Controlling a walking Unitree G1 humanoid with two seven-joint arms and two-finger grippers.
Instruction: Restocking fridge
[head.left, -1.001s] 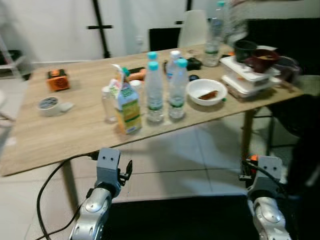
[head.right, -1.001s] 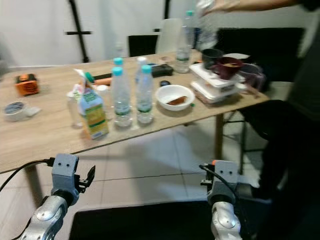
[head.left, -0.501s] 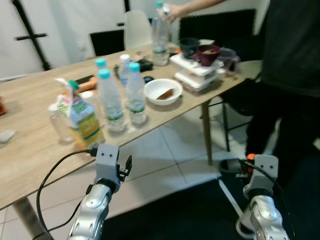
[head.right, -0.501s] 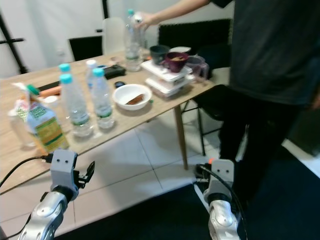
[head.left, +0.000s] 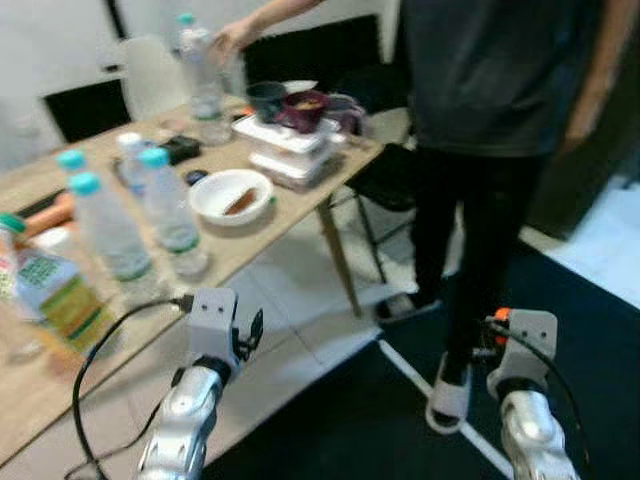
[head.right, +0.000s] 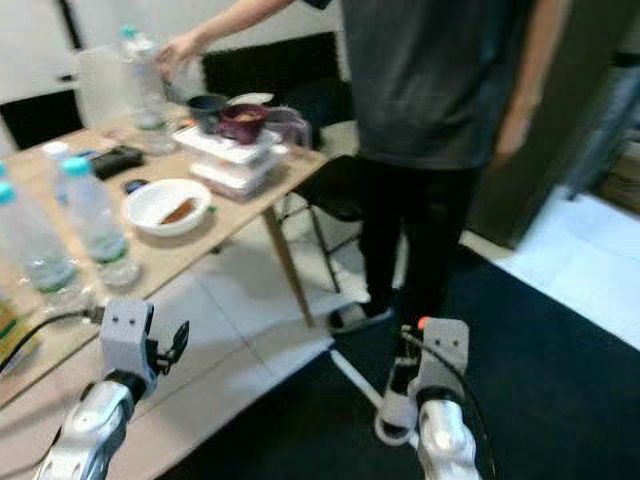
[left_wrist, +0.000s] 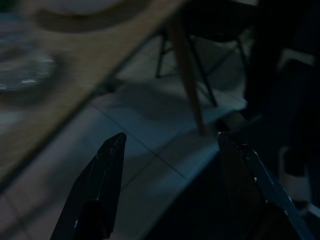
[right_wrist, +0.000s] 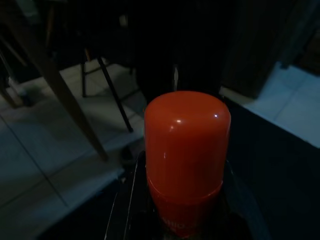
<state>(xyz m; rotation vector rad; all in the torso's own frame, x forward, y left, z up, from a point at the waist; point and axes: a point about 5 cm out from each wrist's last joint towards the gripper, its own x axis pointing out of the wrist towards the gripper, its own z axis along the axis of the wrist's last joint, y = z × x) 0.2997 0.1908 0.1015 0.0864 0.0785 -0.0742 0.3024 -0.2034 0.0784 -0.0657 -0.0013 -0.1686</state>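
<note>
Glossy orange bottle (right_wrist: 187, 160), rounded at its cap, is clamped between the right gripper's (right_wrist: 180, 210) black fingers, low beside the wooden table (head.left: 290, 205). The left gripper (left_wrist: 170, 185) is held apart and empty over pale floor tiles (left_wrist: 145, 145). Clear plastic water bottles (head.left: 170, 210) stand on the tabletop.

An orange bottle (right_wrist: 187, 160) with a rounded glossy cap stands upright between the two black fingers of the right hand (right_wrist: 185, 200), low over the dark floor. On the wooden table (head.left: 255, 235) stand three clear water bottles (head.left: 165, 210) with teal caps — close together near the edge — and beside them a green and yellow juice carton (head.left: 50, 300). A larger clear bottle (head.left: 200, 75) stands at the far side of the table, a person's hand (head.left: 235, 35) resting on it.
</note>
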